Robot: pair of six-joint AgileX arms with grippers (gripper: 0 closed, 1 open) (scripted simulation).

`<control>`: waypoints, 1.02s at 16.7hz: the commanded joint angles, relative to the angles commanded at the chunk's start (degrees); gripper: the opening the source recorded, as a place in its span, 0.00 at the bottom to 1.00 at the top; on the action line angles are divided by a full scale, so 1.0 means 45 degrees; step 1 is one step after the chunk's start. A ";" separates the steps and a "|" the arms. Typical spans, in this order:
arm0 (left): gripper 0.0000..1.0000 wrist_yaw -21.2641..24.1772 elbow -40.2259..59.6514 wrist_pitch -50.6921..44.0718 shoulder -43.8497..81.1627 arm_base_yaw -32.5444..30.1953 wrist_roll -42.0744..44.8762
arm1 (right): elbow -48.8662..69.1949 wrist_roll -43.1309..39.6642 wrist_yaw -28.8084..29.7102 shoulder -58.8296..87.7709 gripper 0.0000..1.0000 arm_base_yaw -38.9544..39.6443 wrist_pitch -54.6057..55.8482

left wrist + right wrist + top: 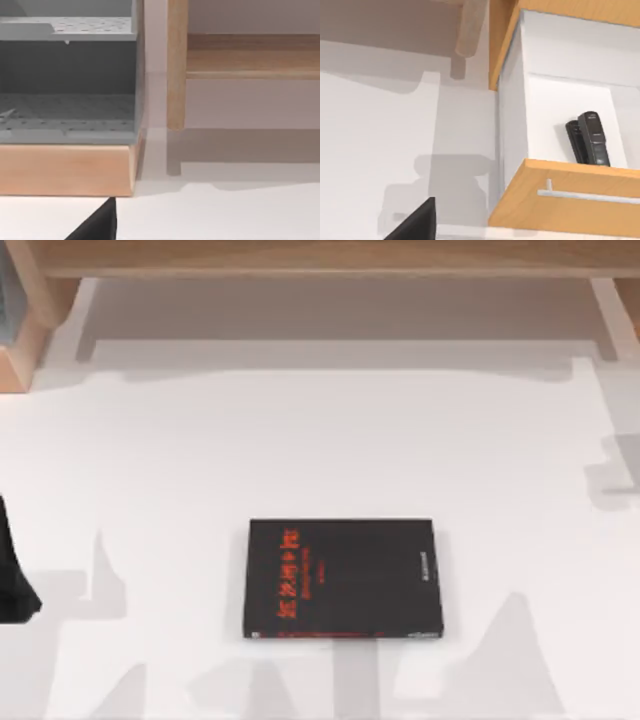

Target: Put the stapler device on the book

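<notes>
Left pincer (pixel 97 225) first: a dark tip of it is seen in the left wrist view, low over the white table (pixel 300 440), and whether it is open or closed cannot be told. Ahead of it, a grey perforated tray unit on a light wooden base (pixel 67 100) is faced, with an upright light wooden post (pixel 176 65) just beside it. In the top view, the left arm (pixel 15 570) is seen as a dark shape at the table's left edge.

Over to the right pincer (pixel 415 222): again a dark tip is caught in the right wrist view, above bare table, and its state cannot be told either. Nothing is seen to be gripped by it.

Now the stapler device, a small slim black oblong bar (pixel 592 140): it is found lying inside a pulled-out white drawer (pixel 560 115), behind the drawer's light wooden front (pixel 545 210), on which a slim silver bar handle (pixel 590 196) is mounted.

And the book, flat, rectangular and black-covered (pixel 343 578): it is laid flat near the table's middle, towards the near edge, with red lettering along its left side and a short line of white print near its right side. The stapler device is not yet placed on it.
</notes>
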 joint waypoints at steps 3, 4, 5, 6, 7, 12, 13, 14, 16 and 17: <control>1.00 0.0000 0.0000 0.0000 0.0000 0.0000 0.0000 | 0.4027 -0.0849 -0.0083 0.4031 1.00 -0.0629 -0.2342; 1.00 0.0000 0.0000 0.0000 0.0000 0.0000 0.0000 | 0.5394 -0.1127 -0.0105 0.5397 1.00 -0.0845 -0.3121; 1.00 0.0000 0.0000 0.0000 0.0000 0.0000 0.0000 | 0.6762 -0.1401 -0.0125 0.6762 1.00 -0.1062 -0.3891; 1.00 0.0000 0.0000 0.0000 0.0000 0.0000 0.0000 | 0.8123 -0.1669 -0.0140 0.8120 1.00 -0.1277 -0.4648; 1.00 0.0000 0.0000 0.0000 0.0000 0.0000 0.0000 | 0.9464 -0.1927 -0.0151 0.9459 1.00 -0.1486 -0.5382; 1.00 0.0000 0.0000 0.0000 0.0000 0.0000 0.0000 | 1.5620 -0.3076 -0.0168 1.5653 1.00 -0.2386 -0.8631; 1.00 0.0000 0.0000 0.0000 0.0000 0.0000 0.0000 | 1.6685 -0.3268 -0.0166 1.6735 1.00 -0.2528 -0.9170; 1.00 0.0000 0.0000 0.0000 0.0000 0.0000 0.0000 | 1.7683 -0.3445 -0.0163 1.7752 1.00 -0.2656 -0.9669; 1.00 0.0000 0.0000 0.0000 0.0000 0.0000 0.0000 | 1.9392 -0.3741 -0.0156 1.9492 1.00 -0.2854 -1.0492; 1.00 0.0000 0.0000 0.0000 0.0000 0.0000 0.0000 | 2.0115 -0.3862 -0.0155 2.0219 1.00 -0.2924 -1.0822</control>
